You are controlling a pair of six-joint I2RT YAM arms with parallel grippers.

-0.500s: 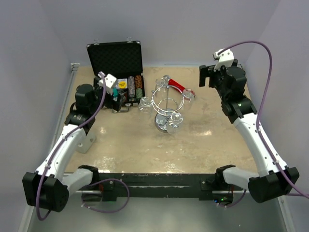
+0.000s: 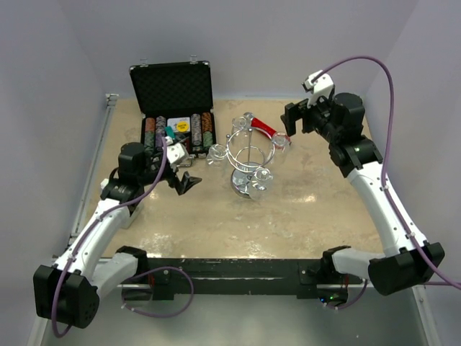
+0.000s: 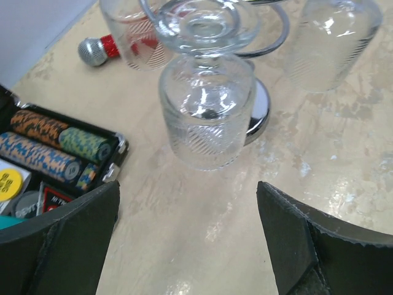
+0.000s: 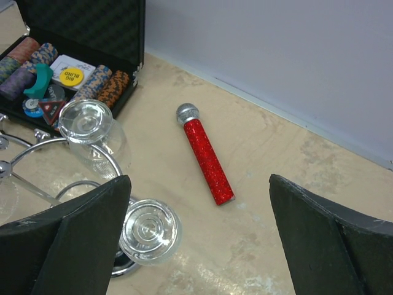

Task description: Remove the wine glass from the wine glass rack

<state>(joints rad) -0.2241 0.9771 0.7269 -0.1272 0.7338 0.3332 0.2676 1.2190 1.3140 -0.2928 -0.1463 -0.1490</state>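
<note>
The chrome wine glass rack point(image 2: 247, 153) stands mid-table on a round mirrored base point(image 3: 261, 114). Several clear wine glasses hang upside down from its wire loops. My left gripper point(image 2: 186, 182) is open and empty, left of the rack, well above the table. In the left wrist view the nearest wine glass point(image 3: 206, 117) hangs straight ahead, beyond my open left gripper point(image 3: 187, 246). My right gripper point(image 2: 292, 122) is open and empty, above the rack's right side. In the right wrist view a glass foot point(image 4: 149, 230) lies just inside the left finger of my right gripper point(image 4: 199, 246).
An open black chip case point(image 2: 173, 101) with poker chips stands at the back left, also showing in the left wrist view point(image 3: 49, 153). A red glitter microphone point(image 4: 206, 160) lies behind the rack near the back wall. Walls close the table on three sides.
My left gripper has moved from beside the chip case down and right, toward the rack. My right gripper has moved left, closer over the rack.
</note>
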